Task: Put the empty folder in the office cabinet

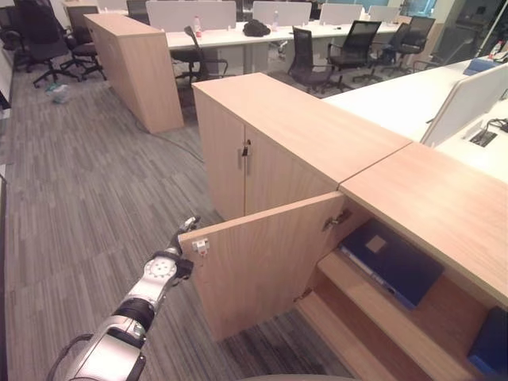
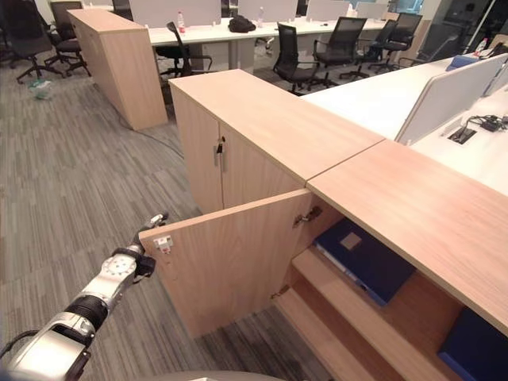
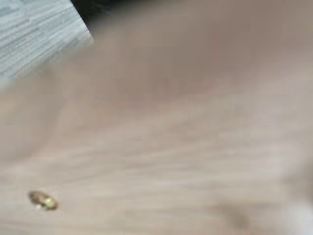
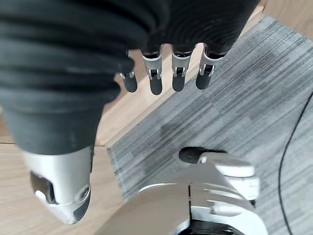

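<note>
A dark blue folder (image 1: 393,262) lies flat on the upper shelf inside the open wooden cabinet (image 1: 429,198). The cabinet's door (image 1: 262,266) stands swung out toward me, a small white catch (image 1: 336,219) on the inner side near the top. My left hand (image 1: 184,232) reaches to the door's free edge at its upper corner, and its wrist view shows wood grain (image 3: 171,147) from very close. In its own wrist view my right hand (image 4: 155,81) hangs over the carpet with straight fingers and holds nothing.
A second blue item (image 1: 490,341) sits deep in the cabinet at the lower right. A closed twin cabinet (image 1: 238,159) adjoins on the left. Further off stand another wooden cabinet (image 1: 139,67), white desks (image 1: 397,99) and several office chairs (image 1: 349,48). Grey carpet (image 1: 87,206) spreads to the left.
</note>
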Robot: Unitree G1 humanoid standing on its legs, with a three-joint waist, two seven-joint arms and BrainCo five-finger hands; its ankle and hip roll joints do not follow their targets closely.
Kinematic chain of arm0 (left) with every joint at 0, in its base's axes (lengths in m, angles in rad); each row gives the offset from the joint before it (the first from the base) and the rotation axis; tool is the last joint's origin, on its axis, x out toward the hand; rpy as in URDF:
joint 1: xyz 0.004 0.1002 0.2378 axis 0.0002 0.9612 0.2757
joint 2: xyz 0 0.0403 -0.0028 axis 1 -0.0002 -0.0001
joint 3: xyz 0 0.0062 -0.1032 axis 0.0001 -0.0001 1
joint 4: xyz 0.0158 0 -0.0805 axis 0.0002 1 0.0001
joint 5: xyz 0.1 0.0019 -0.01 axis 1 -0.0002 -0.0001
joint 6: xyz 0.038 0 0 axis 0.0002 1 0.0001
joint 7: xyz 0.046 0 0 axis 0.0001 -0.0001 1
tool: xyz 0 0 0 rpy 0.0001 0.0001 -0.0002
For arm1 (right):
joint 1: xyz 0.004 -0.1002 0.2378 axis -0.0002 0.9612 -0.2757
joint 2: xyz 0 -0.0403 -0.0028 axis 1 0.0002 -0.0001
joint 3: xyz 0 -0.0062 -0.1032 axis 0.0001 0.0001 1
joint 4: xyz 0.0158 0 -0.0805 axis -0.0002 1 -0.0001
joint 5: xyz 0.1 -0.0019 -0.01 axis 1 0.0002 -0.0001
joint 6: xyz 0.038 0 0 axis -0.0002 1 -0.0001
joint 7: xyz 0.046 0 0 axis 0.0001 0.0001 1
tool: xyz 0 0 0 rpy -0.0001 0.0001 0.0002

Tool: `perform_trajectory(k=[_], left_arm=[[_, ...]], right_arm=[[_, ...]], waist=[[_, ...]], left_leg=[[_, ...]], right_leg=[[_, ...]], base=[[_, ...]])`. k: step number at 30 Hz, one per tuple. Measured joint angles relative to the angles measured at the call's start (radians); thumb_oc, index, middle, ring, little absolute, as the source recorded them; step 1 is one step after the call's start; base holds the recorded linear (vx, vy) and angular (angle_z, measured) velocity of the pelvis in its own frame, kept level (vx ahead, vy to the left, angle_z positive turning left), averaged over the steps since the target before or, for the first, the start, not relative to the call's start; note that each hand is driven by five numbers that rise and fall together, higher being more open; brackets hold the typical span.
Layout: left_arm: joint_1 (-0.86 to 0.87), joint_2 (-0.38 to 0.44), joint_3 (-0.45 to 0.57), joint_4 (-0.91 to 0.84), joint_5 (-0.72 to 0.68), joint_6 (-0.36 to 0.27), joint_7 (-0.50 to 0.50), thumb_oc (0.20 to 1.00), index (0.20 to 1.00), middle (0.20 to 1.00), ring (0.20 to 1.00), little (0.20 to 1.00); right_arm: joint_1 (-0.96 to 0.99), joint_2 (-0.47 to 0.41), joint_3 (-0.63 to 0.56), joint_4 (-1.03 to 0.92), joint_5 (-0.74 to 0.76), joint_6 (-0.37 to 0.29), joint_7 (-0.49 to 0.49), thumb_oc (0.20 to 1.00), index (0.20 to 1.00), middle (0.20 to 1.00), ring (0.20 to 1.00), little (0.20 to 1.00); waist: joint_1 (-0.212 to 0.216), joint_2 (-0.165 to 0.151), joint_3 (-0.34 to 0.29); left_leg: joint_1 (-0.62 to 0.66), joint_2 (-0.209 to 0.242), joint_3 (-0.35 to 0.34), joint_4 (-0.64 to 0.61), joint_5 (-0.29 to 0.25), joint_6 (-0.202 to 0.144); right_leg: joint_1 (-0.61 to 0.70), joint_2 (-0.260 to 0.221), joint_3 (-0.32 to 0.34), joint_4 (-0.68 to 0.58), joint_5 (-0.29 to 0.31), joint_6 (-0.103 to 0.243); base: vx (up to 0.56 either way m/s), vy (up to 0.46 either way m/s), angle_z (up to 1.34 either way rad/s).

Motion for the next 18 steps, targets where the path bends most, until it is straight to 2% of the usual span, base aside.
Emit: perform_trajectory(k=[4,8,10,11,13,15,17,18], left_arm=[[0.027,-0.007,-0.002,-0.034,-0.001,0.001,-0.010,1.000,1.000,1.000,1.000,1.000],[0.178,0.028,-0.003,-0.245,-0.012,0.006,-0.025,1.000,1.000,1.000,1.000,1.000],[0.285,0.088,-0.032,-0.410,-0.011,0.006,-0.083,1.000,1.000,1.000,1.000,1.000],[0.293,0.092,-0.044,-0.414,-0.009,0.008,-0.109,1.000,1.000,1.000,1.000,1.000],[0.437,0.167,-0.065,-0.502,-0.006,0.009,-0.191,1.000,1.000,1.000,1.000,1.000],[0.528,0.200,-0.069,-0.512,0.000,0.031,-0.236,1.000,1.000,1.000,1.000,1.000],[0.632,0.330,-0.066,-0.599,0.000,0.041,-0.301,1.000,1.000,1.000,1.000,1.000],[0.657,0.363,-0.062,-0.622,0.000,0.041,-0.314,1.000,1.000,1.000,1.000,1.000]], right_arm=[[-0.004,0.000,-0.002,0.000,-0.016,0.003,-0.001,1.000,1.000,1.000,1.000,1.000],[-0.006,0.000,-0.008,-0.001,-0.029,0.004,0.000,1.000,1.000,1.000,1.000,1.000],[-0.002,0.000,-0.014,-0.002,-0.028,0.002,0.000,1.000,1.000,1.000,1.000,1.000],[-0.002,0.001,-0.020,0.002,-0.028,0.005,0.001,1.000,1.000,1.000,1.000,1.000],[-0.014,-0.002,-0.050,0.003,-0.028,0.003,0.009,1.000,1.000,1.000,1.000,1.000],[-0.006,0.002,-0.049,0.033,-0.028,0.004,0.023,1.000,1.000,1.000,1.000,1.000],[-0.004,-0.001,-0.049,0.037,-0.028,0.004,0.029,1.000,1.000,1.000,1.000,1.000],[-0.003,-0.003,-0.049,0.037,-0.028,0.004,0.033,1.000,1.000,1.000,1.000,1.000]], waist=[[0.001,0.000,0.001],[0.011,0.004,0.006],[0.018,0.005,0.016],[0.039,0.013,0.026],[0.042,0.019,0.033],[0.080,0.024,0.037],[0.094,0.029,0.042],[0.097,0.036,0.045]], left_leg=[[0.002,0.000,0.000,0.000,0.000,0.000],[0.006,0.000,-0.001,0.000,0.000,0.000],[0.008,0.000,-0.001,0.000,-0.002,0.002],[0.009,-0.002,-0.004,0.000,-0.002,0.002],[0.001,-0.002,-0.003,0.000,-0.009,0.001],[-0.003,-0.003,-0.004,0.000,-0.007,0.004],[-0.003,-0.003,-0.006,0.000,-0.013,-0.001],[-0.004,-0.005,-0.006,0.000,-0.013,0.000]], right_leg=[[0.006,0.000,0.000,0.000,0.001,0.001],[0.010,0.000,-0.001,0.000,0.001,0.001],[0.010,-0.001,-0.001,0.000,0.000,0.001],[0.014,-0.002,-0.004,0.000,0.000,0.001],[0.011,-0.002,-0.004,-0.001,-0.001,0.000],[0.005,-0.003,-0.004,-0.005,-0.002,-0.003],[0.011,-0.004,-0.006,-0.005,-0.003,-0.003],[0.010,-0.005,-0.007,-0.003,-0.003,-0.002]], base=[[0.00,0.000,0.00],[0.00,0.000,0.00],[-0.03,0.008,0.02],[-0.06,0.021,-0.03],[0.00,0.000,0.00],[-0.01,0.021,0.04],[-0.03,0.012,0.01],[-0.06,0.030,0.01]])
